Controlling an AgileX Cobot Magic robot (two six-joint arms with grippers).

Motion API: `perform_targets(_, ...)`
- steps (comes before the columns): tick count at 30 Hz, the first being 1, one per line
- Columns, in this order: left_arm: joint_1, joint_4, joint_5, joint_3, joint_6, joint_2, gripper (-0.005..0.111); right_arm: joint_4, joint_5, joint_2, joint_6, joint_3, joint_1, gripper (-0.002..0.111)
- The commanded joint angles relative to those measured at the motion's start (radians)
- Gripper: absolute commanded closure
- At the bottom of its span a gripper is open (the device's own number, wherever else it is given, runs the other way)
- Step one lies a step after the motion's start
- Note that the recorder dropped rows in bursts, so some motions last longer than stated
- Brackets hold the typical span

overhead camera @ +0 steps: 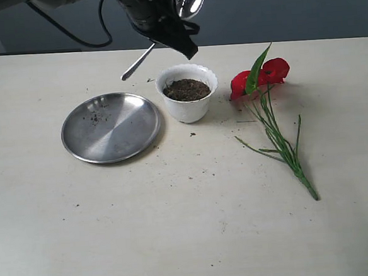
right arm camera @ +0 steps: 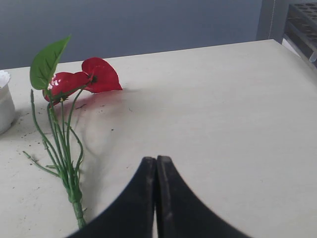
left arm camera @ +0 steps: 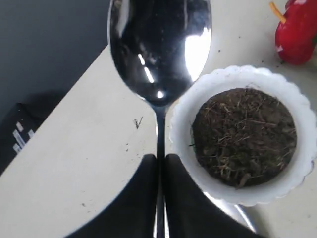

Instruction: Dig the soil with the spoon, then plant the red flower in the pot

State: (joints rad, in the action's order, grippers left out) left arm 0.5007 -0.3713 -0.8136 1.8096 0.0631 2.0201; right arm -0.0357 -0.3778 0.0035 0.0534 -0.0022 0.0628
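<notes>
Pinching the spoon (left arm camera: 158,49) tight, the left fingers (left arm camera: 143,198) hang beside the pot (left arm camera: 233,72); its thin handle could twist and fling soil (left arm camera: 245,136) out. The right fingers (right arm camera: 143,198) are clenched, empty.

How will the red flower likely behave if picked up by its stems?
Probably light and floppy: the red flower has thin stems that splay apart and could bend in a pinch. Its broad leaf may flop sideways.
</notes>
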Motion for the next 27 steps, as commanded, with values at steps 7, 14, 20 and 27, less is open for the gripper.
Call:
perform_targets(7, 0.001, -0.276, -0.102, 0.008, 0.074, -0.003, 0.106, 0.001, 0.015, -0.004, -0.003, 0.002, -0.004, 0.108)
perform_targets(14, 0.020, -0.237, -0.132, 0.008, 0.427, -0.003, 0.106, -0.001, 0.013, -0.004, -0.003, 0.002, -0.004, 0.108)
perform_targets(20, 0.020, -0.225, -0.110, 0.008, 0.431, -0.019, 0.106, -0.001, 0.013, -0.004, -0.003, 0.002, -0.004, 0.108)
perform_targets(27, 0.020, -0.180, -0.179, 0.008, 0.484, -0.019, 0.106, -0.001, 0.013, -0.004, -0.003, 0.002, -0.004, 0.108)
